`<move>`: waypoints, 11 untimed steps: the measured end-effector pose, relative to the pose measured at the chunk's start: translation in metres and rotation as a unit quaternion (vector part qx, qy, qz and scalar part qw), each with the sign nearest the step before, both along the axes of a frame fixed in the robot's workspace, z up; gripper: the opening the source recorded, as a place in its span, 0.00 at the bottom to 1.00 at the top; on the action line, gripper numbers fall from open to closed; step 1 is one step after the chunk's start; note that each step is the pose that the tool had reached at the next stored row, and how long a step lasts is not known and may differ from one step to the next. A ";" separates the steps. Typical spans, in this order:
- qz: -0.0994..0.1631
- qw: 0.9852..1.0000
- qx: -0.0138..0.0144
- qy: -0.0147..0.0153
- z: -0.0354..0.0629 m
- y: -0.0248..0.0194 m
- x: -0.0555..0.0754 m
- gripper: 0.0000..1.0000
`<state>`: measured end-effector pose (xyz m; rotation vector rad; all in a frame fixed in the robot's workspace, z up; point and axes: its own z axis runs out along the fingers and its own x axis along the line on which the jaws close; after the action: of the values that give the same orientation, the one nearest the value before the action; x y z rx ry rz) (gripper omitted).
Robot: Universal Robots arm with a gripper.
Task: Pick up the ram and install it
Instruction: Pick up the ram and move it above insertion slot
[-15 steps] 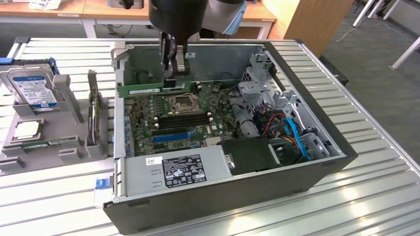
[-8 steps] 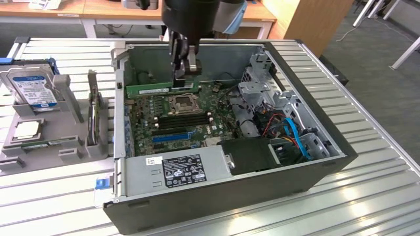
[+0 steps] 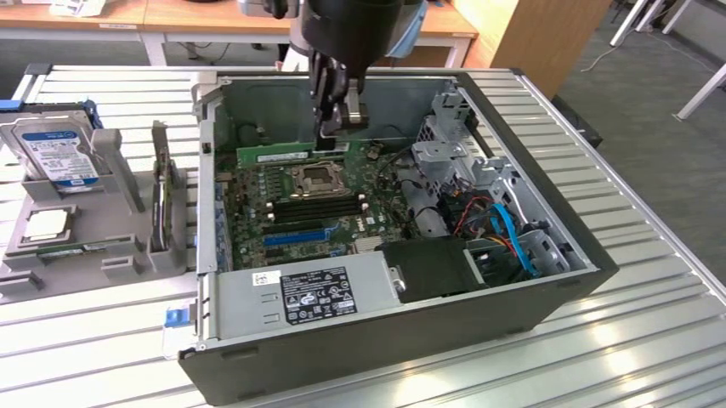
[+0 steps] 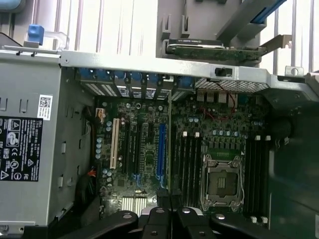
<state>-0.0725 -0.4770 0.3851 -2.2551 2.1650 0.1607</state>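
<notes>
One green ram (image 3: 275,156) is clamped in the tool (image 3: 338,132), closed tightly on it, above one open computer case (image 3: 454,340); one hard drive (image 3: 51,153) is stood alongside.

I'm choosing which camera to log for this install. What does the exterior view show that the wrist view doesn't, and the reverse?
Exterior view adds: the blue-labelled hard drive and the blue cables. Wrist view adds: a white expansion slot. Shared: the end effector shut on the ram, the CPU socket, the memory slots and the power supply.
</notes>
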 end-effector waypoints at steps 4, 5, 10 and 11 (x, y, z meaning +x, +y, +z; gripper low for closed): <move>0.000 1.000 0.000 0.000 0.0000 -0.0004 0.009 0.12; 0.000 1.000 0.000 0.000 0.0000 -0.0005 0.012 0.12; 0.001 1.000 0.000 0.001 0.0000 -0.0008 0.022 0.12; 0.001 1.000 0.000 0.001 0.0000 -0.0009 0.025 0.12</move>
<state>-0.0480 -0.4779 0.3851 -2.2580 2.1637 0.1626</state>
